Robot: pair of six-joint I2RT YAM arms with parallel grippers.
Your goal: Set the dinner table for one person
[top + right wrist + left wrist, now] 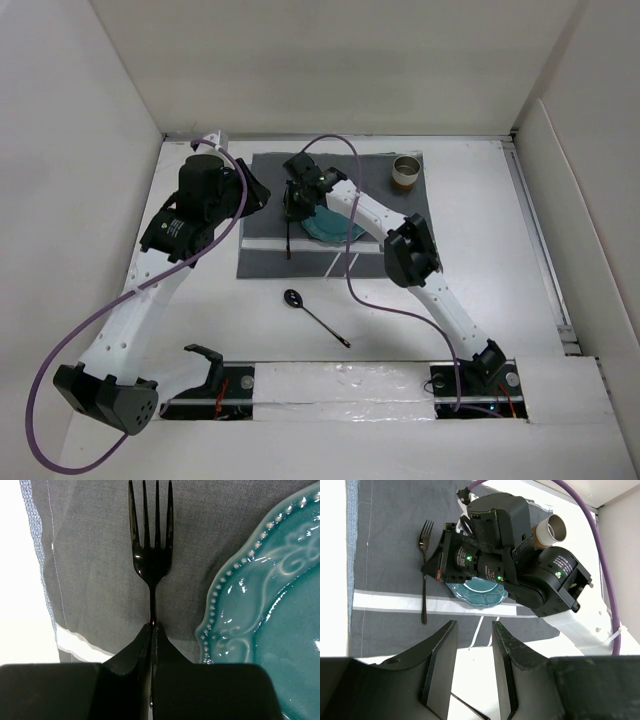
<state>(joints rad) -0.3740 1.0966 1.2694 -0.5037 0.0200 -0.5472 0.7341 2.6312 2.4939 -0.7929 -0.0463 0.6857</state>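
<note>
Right gripper (152, 627) pinches fork (151, 555) by its handle, jaws nearly shut. Fork lies flat on mat (90, 580) just left of plate (270, 595), tines pointing straight away from jaws. Left gripper (473, 627) gapes empty, left of plate, above table (480, 300).

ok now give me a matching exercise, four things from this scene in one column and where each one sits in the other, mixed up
Things
1. black four-tined fork
2. teal scalloped ceramic plate
3. black long-handled spoon
4. small tan cylindrical cup

Places
A. on the bare matte-white dinner table, nearer the arm bases than the placemat
B. far right corner of the dark grey striped cloth placemat
C. on the placemat, handle clamped in the right tool
D. middle of the placemat, right of the fork

Pairs: 1-C, 2-D, 3-A, 4-B
</note>
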